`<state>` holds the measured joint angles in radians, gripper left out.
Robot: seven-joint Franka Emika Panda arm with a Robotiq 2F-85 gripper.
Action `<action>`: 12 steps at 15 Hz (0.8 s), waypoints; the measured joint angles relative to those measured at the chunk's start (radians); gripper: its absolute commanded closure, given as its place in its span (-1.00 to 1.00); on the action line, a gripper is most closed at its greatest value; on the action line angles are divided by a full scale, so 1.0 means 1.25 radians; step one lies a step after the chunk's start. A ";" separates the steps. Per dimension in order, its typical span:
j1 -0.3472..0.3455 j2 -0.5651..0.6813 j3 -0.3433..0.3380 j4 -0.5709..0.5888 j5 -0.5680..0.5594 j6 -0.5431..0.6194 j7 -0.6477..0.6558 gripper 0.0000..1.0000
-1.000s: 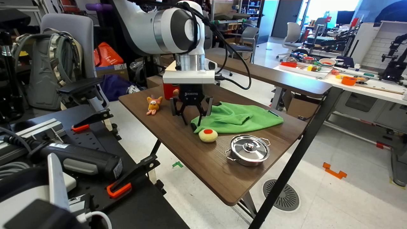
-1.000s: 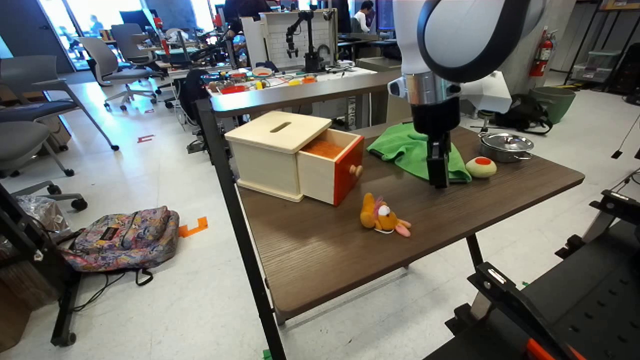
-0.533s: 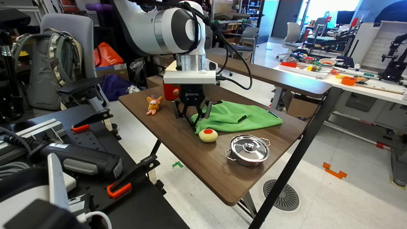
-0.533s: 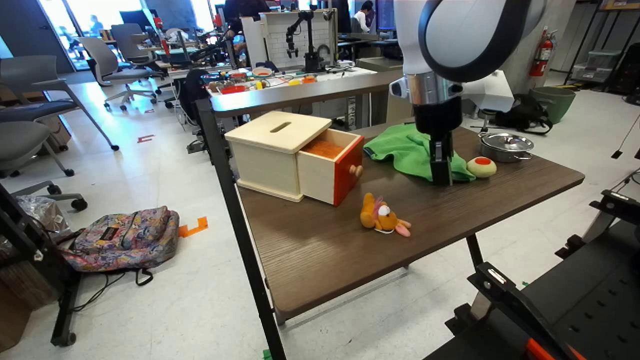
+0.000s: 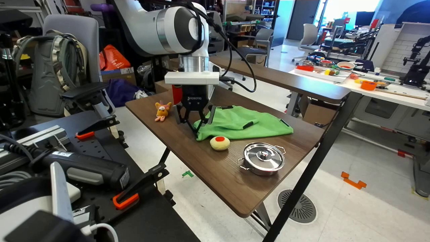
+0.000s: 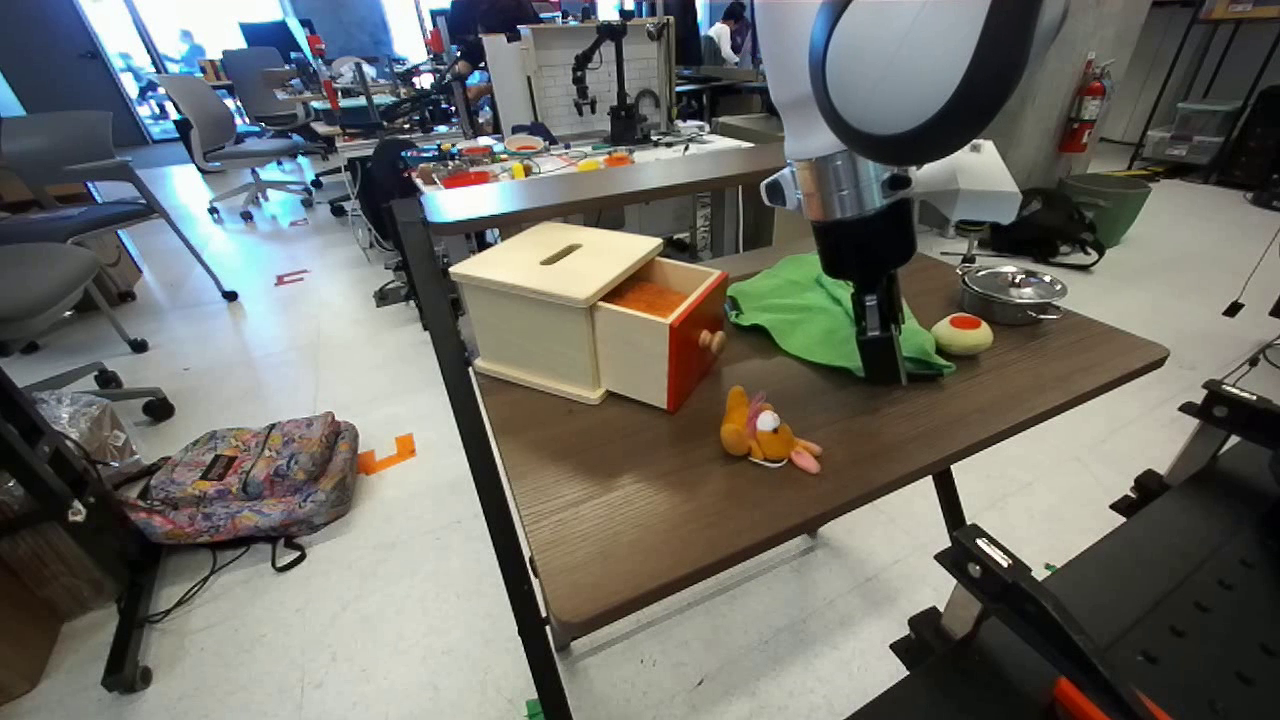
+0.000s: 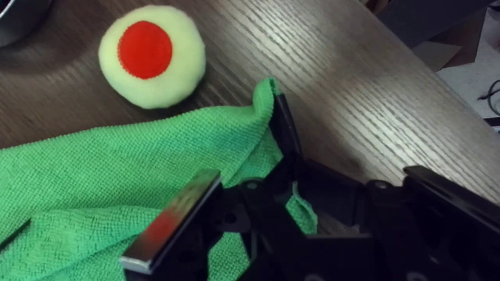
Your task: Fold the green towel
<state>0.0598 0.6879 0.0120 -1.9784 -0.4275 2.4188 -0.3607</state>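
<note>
- The counter (image 6: 600, 500) carries it all; on it, the green towel (image 5: 265, 127) now sits closer than a second ago to the edge nearest the pincer (image 5: 197, 134).
- The green towel slides bodily, far end trailing along, rumpled but mostly flat (a drag more than a fold, I judge, so the folding itself seems barely begun). From the pincer it spreads away to one side, only a corner within the grip.
- The pincer, spread a second ago, is now pressed together low at the counter, pinching that corner; the fold probably calls for lifting it over next.
- The round yellow-and-red object (image 7: 152, 56) rests just beside the cloth, near the pinched corner, and could get swept along.
</note>
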 measured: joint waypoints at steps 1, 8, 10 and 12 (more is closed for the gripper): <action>0.008 -0.006 0.001 -0.006 0.000 0.000 0.004 0.95; 0.019 -0.114 0.012 -0.053 0.008 0.000 0.012 0.95; 0.007 -0.156 0.015 -0.057 0.028 0.000 0.009 0.95; -0.015 -0.192 0.019 -0.055 0.064 -0.001 -0.007 0.95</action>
<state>0.0408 0.4475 0.0356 -2.0466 -0.3477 2.4180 -0.3693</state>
